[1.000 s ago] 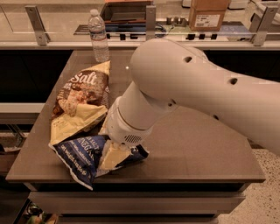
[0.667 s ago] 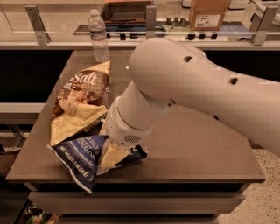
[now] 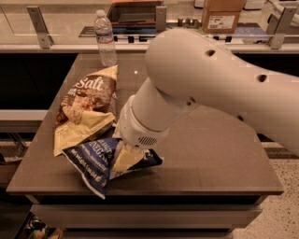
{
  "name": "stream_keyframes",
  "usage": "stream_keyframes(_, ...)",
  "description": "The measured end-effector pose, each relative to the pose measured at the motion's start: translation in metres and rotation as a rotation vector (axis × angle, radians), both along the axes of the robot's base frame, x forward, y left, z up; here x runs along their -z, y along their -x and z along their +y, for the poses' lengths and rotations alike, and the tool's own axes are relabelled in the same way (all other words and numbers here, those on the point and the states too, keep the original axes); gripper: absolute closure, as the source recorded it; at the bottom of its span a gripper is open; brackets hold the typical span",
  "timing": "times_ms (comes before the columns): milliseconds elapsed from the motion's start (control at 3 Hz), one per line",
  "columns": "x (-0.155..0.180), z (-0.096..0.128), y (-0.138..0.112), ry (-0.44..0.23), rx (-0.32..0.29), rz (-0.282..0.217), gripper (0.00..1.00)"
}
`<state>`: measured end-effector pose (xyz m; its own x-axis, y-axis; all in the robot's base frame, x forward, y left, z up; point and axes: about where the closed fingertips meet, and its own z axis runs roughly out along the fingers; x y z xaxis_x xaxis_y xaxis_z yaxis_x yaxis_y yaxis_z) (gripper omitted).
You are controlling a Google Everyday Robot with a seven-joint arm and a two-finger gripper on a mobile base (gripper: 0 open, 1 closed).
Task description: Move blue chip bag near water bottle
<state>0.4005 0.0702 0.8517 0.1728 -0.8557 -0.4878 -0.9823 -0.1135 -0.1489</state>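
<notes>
The blue chip bag lies crumpled near the table's front left edge, dark navy with white lettering. My gripper reaches down from the big white arm onto the bag's middle. Its cream fingers are pinched together on the bag, and the wrist hides their upper part. The water bottle stands upright at the table's far left corner, clear with a white cap, well away from the bag.
A brown-and-cream "Salt" bag lies between the blue bag and the bottle, touching the blue bag's top edge. The grey table has its front edge just below the bag. A cardboard box sits on the counter behind.
The blue bag's left end has shifted slightly and its folds have changed shape under the gripper. The arm has moved a little up and to the right.
</notes>
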Motion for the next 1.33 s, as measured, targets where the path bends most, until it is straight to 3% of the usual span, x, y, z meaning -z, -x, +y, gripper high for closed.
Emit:
stream_keyframes(667, -0.033, -0.056, -0.05, -0.051, 0.177, -0.087, 1.0)
stream_keyframes(1333, -0.081, -0.093, -0.119, 0.004, 0.304, -0.191, 1.0)
